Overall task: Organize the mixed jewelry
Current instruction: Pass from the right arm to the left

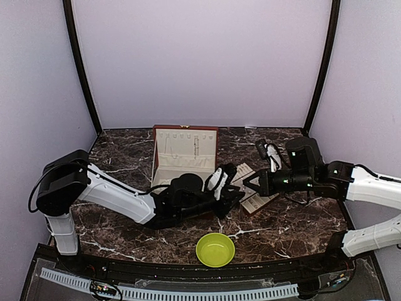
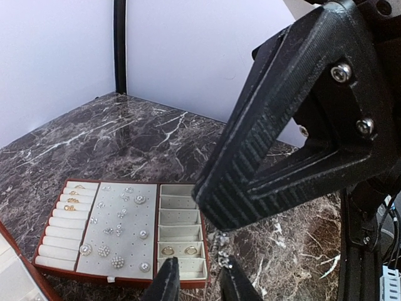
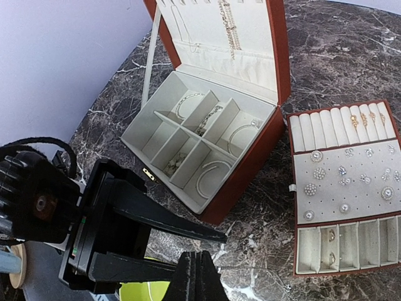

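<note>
Two pincers sit close: right pincer (image 3: 199, 260) pressed together, left pincer (image 2: 198, 268) narrowly apart beside a tiny, indistinct beaded strand (image 2: 220, 244).

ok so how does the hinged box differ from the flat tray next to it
The box is deep, with a lid standing open on its hinge; the tray is flat and has no lid. The box is split into a few wide compartments; the tray has padded roll rows, a dotted pad and a row of small cells. Both are red-brown outside and cream inside.
</note>
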You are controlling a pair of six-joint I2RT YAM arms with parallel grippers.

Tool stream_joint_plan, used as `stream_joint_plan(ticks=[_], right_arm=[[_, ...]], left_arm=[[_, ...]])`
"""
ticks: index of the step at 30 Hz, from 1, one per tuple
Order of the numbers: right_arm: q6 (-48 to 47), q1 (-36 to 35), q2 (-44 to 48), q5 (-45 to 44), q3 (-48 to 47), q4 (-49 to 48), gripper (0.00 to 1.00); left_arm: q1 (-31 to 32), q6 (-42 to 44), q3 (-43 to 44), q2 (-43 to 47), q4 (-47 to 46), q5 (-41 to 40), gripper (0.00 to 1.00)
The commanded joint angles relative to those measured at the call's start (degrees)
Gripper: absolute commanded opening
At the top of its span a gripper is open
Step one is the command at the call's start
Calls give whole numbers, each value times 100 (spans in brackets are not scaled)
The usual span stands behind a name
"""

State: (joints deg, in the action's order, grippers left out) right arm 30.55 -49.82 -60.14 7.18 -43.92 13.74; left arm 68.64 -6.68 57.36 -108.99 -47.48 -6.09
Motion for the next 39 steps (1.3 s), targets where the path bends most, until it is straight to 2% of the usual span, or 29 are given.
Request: stream_joint_plan(ticks=[1, 10, 21, 39], right_arm=[[65, 25, 98, -134, -86, -117, 0], [135, 26, 155, -305, -108, -56, 0], [220, 26, 197, -305, -90, -55, 0], [498, 25, 267, -295, -29, -104, 0]], left_arm=[[84, 38, 185, -69, 62, -210, 24], [211, 17, 205, -131, 179, -916, 24], [229, -158, 353, -241, 308, -1242, 24], [229, -275, 696, -636, 76, -1139, 24]])
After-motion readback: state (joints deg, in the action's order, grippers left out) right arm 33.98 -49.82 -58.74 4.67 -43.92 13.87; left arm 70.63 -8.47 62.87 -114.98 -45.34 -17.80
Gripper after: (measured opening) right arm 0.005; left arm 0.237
